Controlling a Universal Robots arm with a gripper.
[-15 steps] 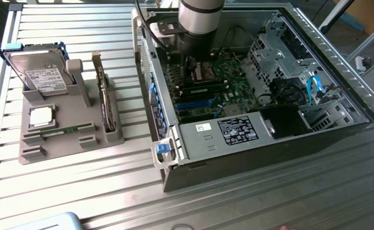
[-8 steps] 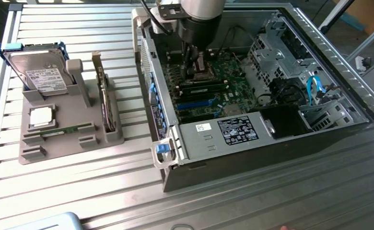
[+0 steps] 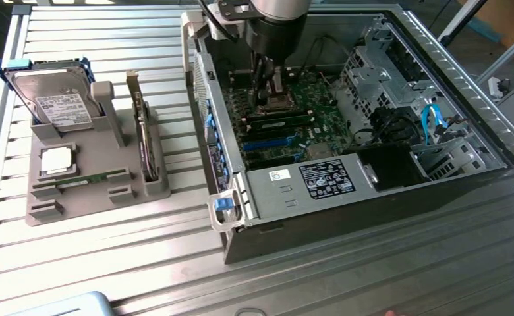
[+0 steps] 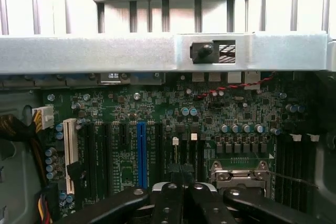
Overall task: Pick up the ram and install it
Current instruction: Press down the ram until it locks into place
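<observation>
Gripper [image 4: 181,184] sits low inside the open PC case [image 3: 468,92], fingers [image 4: 167,203] closed together, nothing visibly between them. In the wrist view the black linkages meet just above the motherboard [image 4: 157,114], near the CPU socket [image 4: 239,169] and the blue slot [image 4: 140,153]. In the exterior view the gripper [image 3: 266,99] points down onto the board beside the socket, arm [image 3: 275,23] rising out of the case's top edge.

Past the fingers in the wrist view: dark expansion slots, a white slot [image 4: 68,153], empty RAM slots [image 4: 294,166] with white clips beyond the socket, a red twisted wire [image 4: 231,88], then the case's metal wall [image 4: 105,53].

Ram [image 3: 94,179] stands on edge in the gray holder [image 3: 81,197], well apart from the case on its exterior-view left, and far from the gripper. Looks like one green stick there; hard to be sure whether a second stands with it. Also in the holder: a hard drive [image 3: 59,102] standing tilted in a blue frame, and an expansion card [image 3: 141,135] upright on edge in its slot between the drive and the case.

Inside the case, the power supply [image 3: 327,181] with a black label sits at the case's near end, blue cables [image 3: 428,122] beyond it by the drive cage. Everything rests on a slatted metal table [image 3: 327,283].
</observation>
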